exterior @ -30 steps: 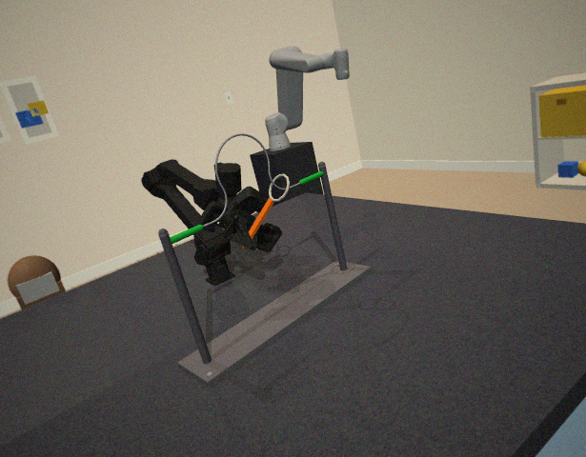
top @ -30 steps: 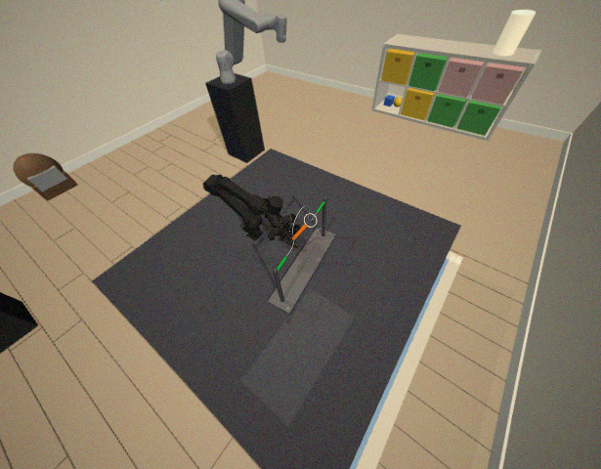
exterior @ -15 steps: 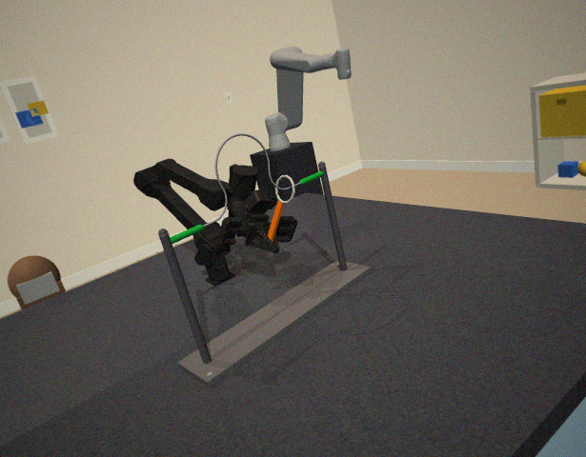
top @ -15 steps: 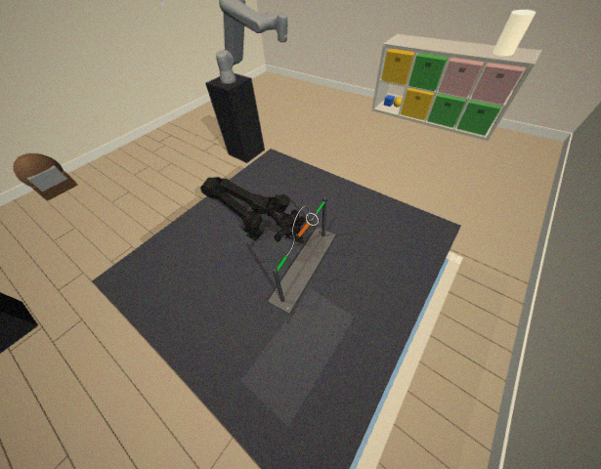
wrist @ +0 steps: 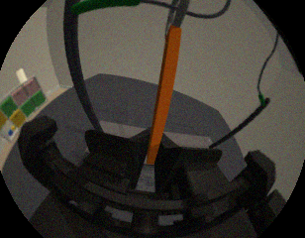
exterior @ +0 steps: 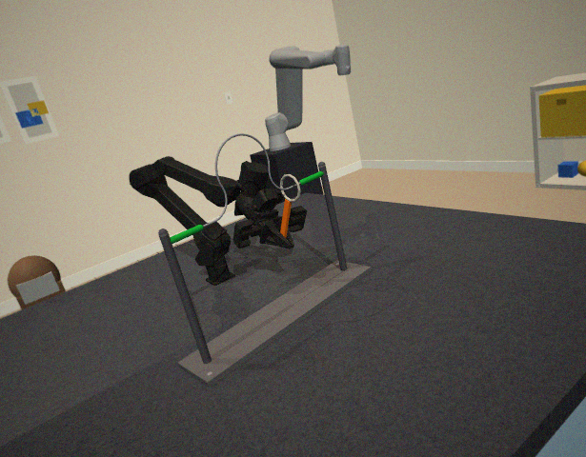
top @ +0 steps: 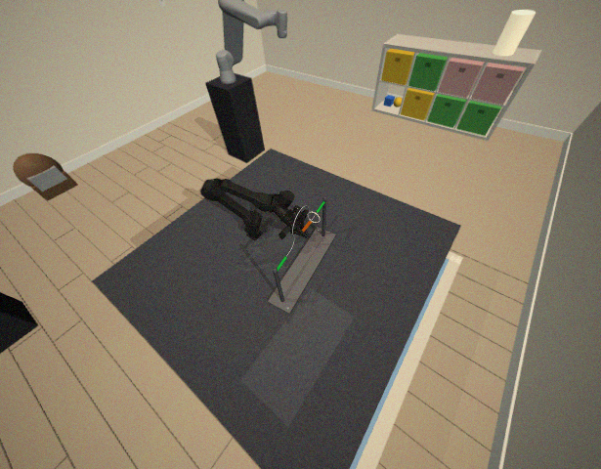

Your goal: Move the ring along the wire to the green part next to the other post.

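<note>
The pale ring point(top: 314, 211) point(exterior: 281, 185) is around the thin grey wire point(exterior: 241, 134), just beside the inner end of the green part point(top: 321, 206) point(exterior: 311, 178) at the far post point(exterior: 333, 221). Whether the ring touches the wire cannot be told. The orange handle point(top: 307, 225) point(exterior: 285, 216) point(wrist: 165, 94) hangs below it, slightly tilted. My gripper point(exterior: 284, 237) point(wrist: 152, 130) is shut on the handle's lower end, below the wire. The other green part point(top: 281, 263) point(exterior: 186, 233) is bare, at the near post point(exterior: 187, 300).
The grey wire arches high between the two green parts, with my arm point(exterior: 194, 183) behind it. The posts stand on a flat base point(top: 304, 273) point(exterior: 272, 314). A grey robot arm point(top: 233, 37) point(exterior: 289, 95) stands on a black pedestal point(top: 239, 121) in the background.
</note>
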`<state>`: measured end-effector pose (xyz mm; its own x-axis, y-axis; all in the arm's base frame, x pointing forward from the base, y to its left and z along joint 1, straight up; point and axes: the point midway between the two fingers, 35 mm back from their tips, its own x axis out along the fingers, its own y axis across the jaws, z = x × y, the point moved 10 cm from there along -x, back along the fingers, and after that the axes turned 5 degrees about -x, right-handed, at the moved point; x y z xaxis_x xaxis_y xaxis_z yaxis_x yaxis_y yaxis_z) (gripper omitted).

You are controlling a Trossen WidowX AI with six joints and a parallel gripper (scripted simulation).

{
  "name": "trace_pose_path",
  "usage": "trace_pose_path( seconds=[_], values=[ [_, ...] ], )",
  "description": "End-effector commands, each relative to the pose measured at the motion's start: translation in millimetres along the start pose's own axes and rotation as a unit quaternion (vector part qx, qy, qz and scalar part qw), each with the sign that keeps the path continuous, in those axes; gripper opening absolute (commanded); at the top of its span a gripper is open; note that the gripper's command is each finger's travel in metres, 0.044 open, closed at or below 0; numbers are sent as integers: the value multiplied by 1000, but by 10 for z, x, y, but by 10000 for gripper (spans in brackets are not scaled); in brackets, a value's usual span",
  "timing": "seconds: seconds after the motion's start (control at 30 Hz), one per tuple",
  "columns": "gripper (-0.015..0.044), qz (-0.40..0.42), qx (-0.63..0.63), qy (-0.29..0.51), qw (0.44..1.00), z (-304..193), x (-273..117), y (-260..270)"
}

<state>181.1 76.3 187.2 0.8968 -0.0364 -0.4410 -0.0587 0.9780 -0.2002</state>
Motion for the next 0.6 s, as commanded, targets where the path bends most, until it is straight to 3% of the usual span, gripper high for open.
trace_pose_path(
  seconds=[0.0,0.57],
  values=[
    [-150,5,14,0,1000,22,-7,51],
    [-150,17,37,1,999,56,-43,262]
  ],
)
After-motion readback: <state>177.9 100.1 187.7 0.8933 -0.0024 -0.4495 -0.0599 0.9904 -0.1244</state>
